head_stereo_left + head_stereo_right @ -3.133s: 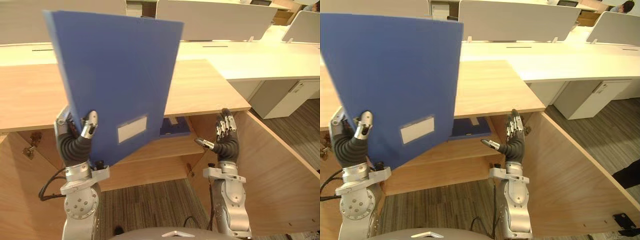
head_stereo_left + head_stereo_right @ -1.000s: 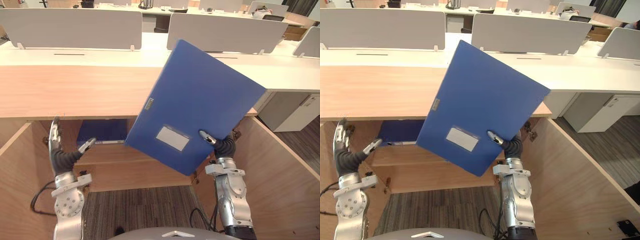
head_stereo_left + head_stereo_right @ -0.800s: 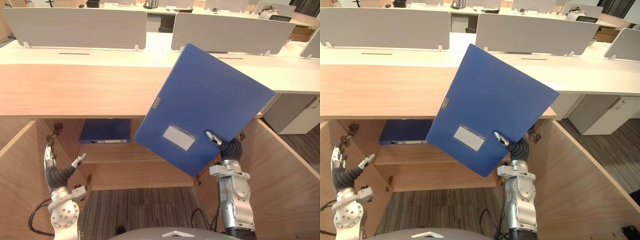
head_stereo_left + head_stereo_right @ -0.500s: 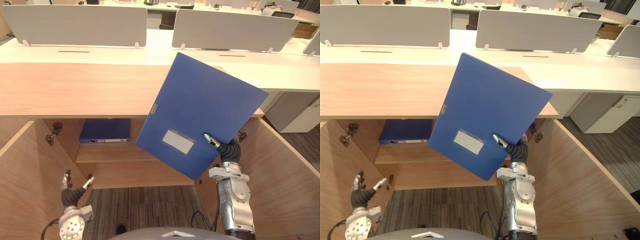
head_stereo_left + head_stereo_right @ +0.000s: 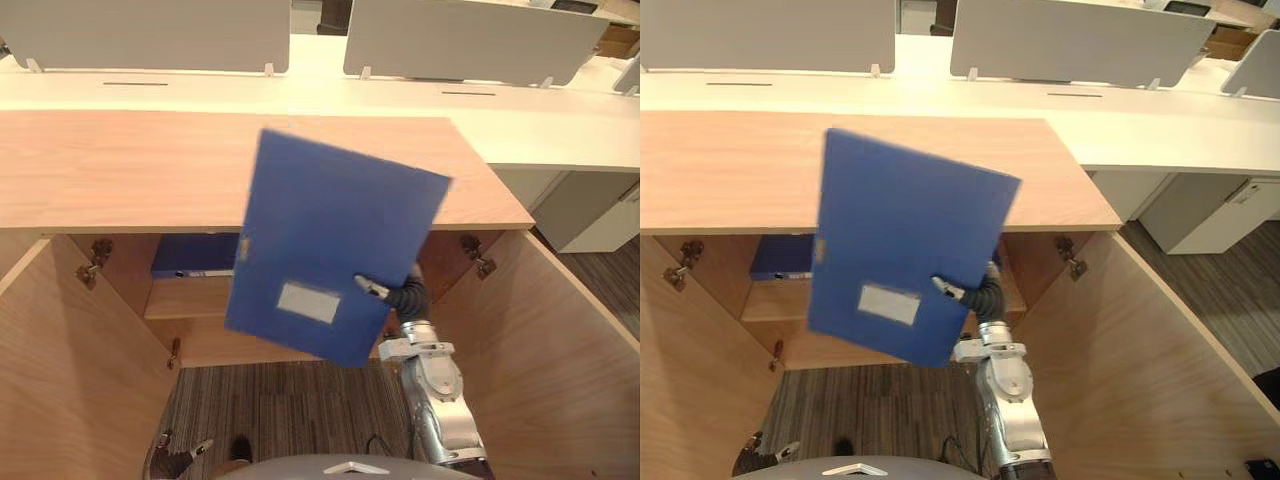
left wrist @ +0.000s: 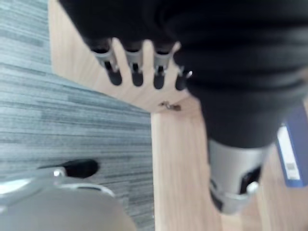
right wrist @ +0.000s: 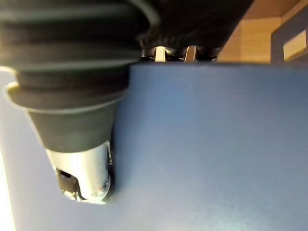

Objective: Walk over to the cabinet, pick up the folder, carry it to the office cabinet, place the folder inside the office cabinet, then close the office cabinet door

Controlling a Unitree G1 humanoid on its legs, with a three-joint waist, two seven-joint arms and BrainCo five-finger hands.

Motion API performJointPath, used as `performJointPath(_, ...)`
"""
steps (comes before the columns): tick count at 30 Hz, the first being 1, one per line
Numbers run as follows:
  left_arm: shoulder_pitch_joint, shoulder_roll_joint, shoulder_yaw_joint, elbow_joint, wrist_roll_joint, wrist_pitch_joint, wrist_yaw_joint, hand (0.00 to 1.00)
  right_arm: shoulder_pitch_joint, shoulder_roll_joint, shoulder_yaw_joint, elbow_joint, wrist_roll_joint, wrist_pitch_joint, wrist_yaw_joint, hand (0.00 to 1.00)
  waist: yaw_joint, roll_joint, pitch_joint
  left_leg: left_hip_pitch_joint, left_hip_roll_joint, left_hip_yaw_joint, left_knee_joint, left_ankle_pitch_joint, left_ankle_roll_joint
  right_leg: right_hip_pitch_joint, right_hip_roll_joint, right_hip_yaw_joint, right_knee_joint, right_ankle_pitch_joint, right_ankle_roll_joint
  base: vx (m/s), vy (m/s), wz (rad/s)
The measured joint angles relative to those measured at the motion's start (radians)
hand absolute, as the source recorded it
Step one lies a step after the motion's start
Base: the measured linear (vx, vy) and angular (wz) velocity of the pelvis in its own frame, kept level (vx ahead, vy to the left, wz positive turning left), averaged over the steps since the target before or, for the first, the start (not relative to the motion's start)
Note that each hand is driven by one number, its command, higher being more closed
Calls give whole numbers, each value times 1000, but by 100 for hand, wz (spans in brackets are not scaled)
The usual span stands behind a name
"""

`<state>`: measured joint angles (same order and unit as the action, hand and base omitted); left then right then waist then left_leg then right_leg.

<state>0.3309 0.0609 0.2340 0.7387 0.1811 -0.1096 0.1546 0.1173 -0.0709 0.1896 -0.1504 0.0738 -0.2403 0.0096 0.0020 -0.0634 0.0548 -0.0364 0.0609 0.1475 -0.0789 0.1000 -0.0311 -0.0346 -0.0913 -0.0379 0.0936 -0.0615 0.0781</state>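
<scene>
The right hand [image 5: 403,297] pinches the blue folder [image 5: 335,250] at its lower corner, thumb on the cover, before the wide-doored office cabinet [image 5: 565,340]. The folder should be levelled, then slid toward 10 o'clock onto the shelf [image 5: 190,298], beside another folder [image 5: 195,256]. The left hand [image 6: 137,72] hangs straight-fingered at 7 o'clock. Grey carpet [image 5: 290,410] lies below, and white desks [image 5: 300,85] stand at 12 o'clock.

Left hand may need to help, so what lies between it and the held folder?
In the left eye view, carpet and the cabinet's bottom board lie between the left hand and the folder.
</scene>
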Motion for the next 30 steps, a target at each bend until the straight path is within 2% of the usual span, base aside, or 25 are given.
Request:
performJointPath(2, -52, 11, -6, 0, 0, -1, 16, 0, -70, -17, 44, 2, -45, -4, -11, 100, -1, -4, 65, -82, 6, -8, 121, -39, 4, -54, 0, 1, 67, -14, -5, -90, -21, 3)
performJointPath(3, -85, 17, -15, 0, 0, -2, 18, 0, -116, -27, 66, 5, -62, -6, -14, 100, -1, 2, 107, -145, 18, -10, 224, -74, 13, -90, 4, 3, 111, -23, -6, -198, -11, -10)
performJointPath(4, -129, 19, -30, -1, 0, -3, 25, 0, -185, -46, 105, 13, -87, -13, -23, 100, 1, 21, 144, -258, 44, -14, 381, -136, 18, -167, 13, 4, 196, -47, -2, -217, 15, -9)
performJointPath(6, -169, 16, -52, -2, 0, -8, 36, 0, -235, -66, 136, 13, -112, -16, -37, 100, 4, 50, 184, -337, 54, -19, 480, -168, 23, -242, 17, 7, 289, -76, 1, -229, 47, -4)
performJointPath(7, -195, 14, -59, -18, -1, -11, 43, 0, -266, -73, 169, 13, -134, -16, -44, 100, 7, 64, 216, -401, 60, -20, 552, -204, 18, -320, 9, 17, 389, -119, 2, -239, 44, -2)
performJointPath(12, -216, 0, -70, -117, -1, -14, 58, 0, -301, -95, 240, 5, -170, -16, -45, 100, 26, 79, 252, -613, 87, -34, 773, -281, 18, -539, -1, 18, 634, -219, -5, -168, 15, -1)
performJointPath(19, -230, -10, -79, -264, -4, -29, 57, 0, -359, -136, 228, -108, -176, -16, -65, 100, 37, 85, 305, -827, 113, -48, 959, -318, 16, -749, -17, 5, 841, -276, -16, -107, -12, 3)
performJointPath(23, -259, -8, -79, -319, -4, -32, 54, 0, -379, -138, 175, -106, -71, -17, -64, 100, 54, 90, 340, -928, 113, -67, 1034, -330, 17, -848, -28, -2, 934, -311, -13, -89, -37, 10)
performJointPath(25, -268, 0, -77, -336, -6, -32, 49, 0, -399, -146, 140, -89, 8, -15, -62, 100, 60, 90, 370, -969, 116, -69, 1048, -329, 16, -890, -29, -3, 958, -315, -12, -73, -67, 2)
performJointPath(30, -271, 16, -79, -333, -22, -29, 34, 0, -429, -189, 67, -8, 159, 2, -55, 100, 74, 90, 392, -1021, 123, -71, 1061, -328, 15, -940, -28, -8, 972, -313, -10, -33, -63, 0)
